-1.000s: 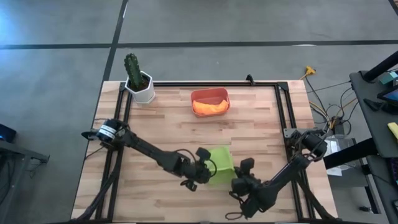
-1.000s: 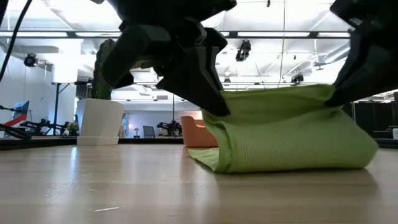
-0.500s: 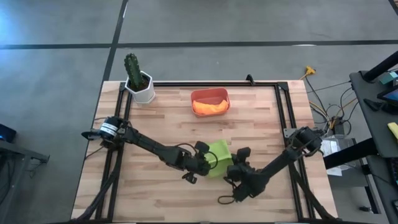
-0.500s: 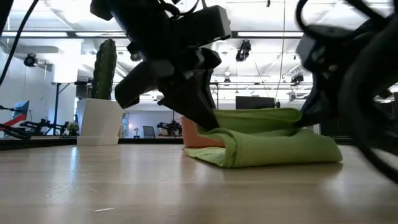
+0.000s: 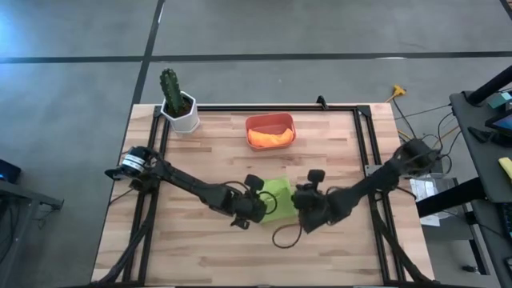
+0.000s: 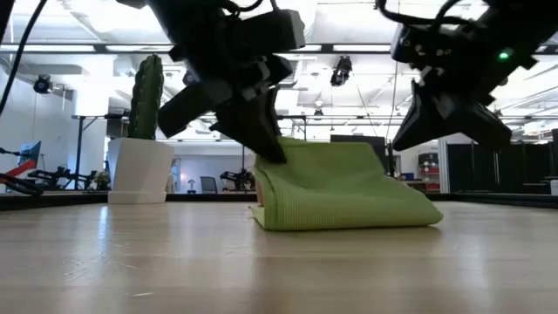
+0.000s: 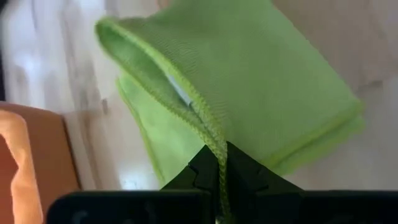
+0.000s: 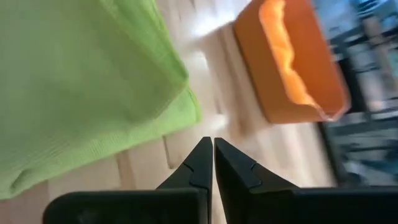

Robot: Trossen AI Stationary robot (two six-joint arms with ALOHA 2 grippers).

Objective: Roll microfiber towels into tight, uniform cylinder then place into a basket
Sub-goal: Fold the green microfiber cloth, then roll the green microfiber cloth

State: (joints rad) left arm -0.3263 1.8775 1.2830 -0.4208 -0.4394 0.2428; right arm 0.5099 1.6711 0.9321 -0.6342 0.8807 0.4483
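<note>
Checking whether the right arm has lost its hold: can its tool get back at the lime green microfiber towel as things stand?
Probably yes. The right tool is shut on nothing, beside the lime green microfiber towel with only bare wooden table between; the left tool pinches the opposite edge.

The light is bright and even, and it comes from above. In the low view, lamps [image 6: 341, 70] shine on the ceiling of the room behind, so the arms look like dark shapes against it. The table [image 6: 131, 262] shines a little near the front and looks blurry there. The wrist views are soft and smeared. The green towel [image 7: 261, 81] looks fuzzy up close. The high view has only soft, faint shadows.
</note>
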